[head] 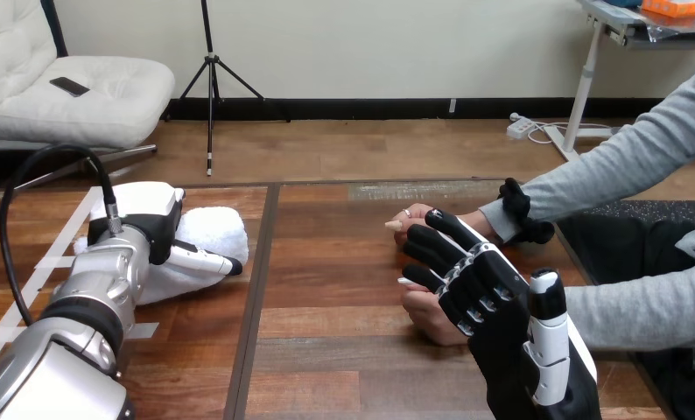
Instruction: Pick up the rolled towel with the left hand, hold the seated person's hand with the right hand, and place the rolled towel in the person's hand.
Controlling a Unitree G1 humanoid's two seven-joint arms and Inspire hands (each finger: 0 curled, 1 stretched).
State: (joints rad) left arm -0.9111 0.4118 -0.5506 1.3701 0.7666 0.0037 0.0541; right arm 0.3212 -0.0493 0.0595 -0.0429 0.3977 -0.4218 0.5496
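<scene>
Head view, left hand on towel, right hand splayed over person's hand

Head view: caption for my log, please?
Left hand on the towel at left; right hand lies open over the person's hands.

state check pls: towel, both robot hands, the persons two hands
rolled towel: rolled, lying on the table, left hand on it
left hand: on the towel, grip hidden
right hand: open, fingers straight, over the person's hands
person's upper hand: loosely curled, on the table
person's lower hand: on the table, partly under the right hand
</scene>
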